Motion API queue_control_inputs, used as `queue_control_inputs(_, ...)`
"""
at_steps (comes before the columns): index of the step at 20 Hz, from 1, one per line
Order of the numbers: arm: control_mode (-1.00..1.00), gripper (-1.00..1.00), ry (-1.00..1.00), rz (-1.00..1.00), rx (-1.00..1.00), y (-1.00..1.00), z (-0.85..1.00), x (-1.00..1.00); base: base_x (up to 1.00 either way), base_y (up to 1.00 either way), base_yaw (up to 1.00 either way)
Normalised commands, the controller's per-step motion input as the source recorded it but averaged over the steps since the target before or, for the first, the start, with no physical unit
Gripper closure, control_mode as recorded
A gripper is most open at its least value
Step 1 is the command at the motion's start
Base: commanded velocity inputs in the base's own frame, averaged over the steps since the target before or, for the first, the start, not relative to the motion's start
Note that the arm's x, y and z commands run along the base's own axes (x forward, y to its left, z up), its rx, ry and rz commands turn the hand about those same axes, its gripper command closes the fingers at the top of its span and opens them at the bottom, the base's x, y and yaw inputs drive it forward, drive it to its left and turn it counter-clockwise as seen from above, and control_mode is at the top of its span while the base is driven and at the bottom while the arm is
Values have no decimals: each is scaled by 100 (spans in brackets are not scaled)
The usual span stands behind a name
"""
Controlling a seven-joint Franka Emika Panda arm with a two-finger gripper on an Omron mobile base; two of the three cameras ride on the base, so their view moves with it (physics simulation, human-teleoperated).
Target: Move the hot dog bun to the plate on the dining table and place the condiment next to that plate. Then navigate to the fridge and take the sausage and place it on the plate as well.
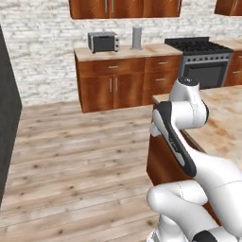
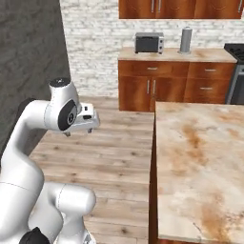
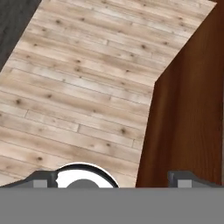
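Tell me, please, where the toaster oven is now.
The toaster oven stands on the far counter against the brick wall, left of the grey canister and the stove. The right base view shows it beyond the dining table.

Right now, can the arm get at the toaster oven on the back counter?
Probably not. The toaster oven sits on the far counter against the brick wall, across open wood floor. The gripper is open, pointed down at the floor beside the dining table. The base would need to drive closer.

Marble-look dining table (image 2: 200, 157), matt plank floor (image 1: 80, 156)
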Motion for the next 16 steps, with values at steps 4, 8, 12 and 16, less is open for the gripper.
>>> queue_control_inputs(4,100,-100,0,0,0,0,0,0,100,41,-31)
queue_control_inputs(8,100,-100,0,0,0,0,0,0,100,46,-34)
queue_control_inputs(12,100,-100,0,0,0,0,0,0,100,63,-32)
queue_control_inputs(16,100,-100,0,0,0,0,0,0,100,77,-27)
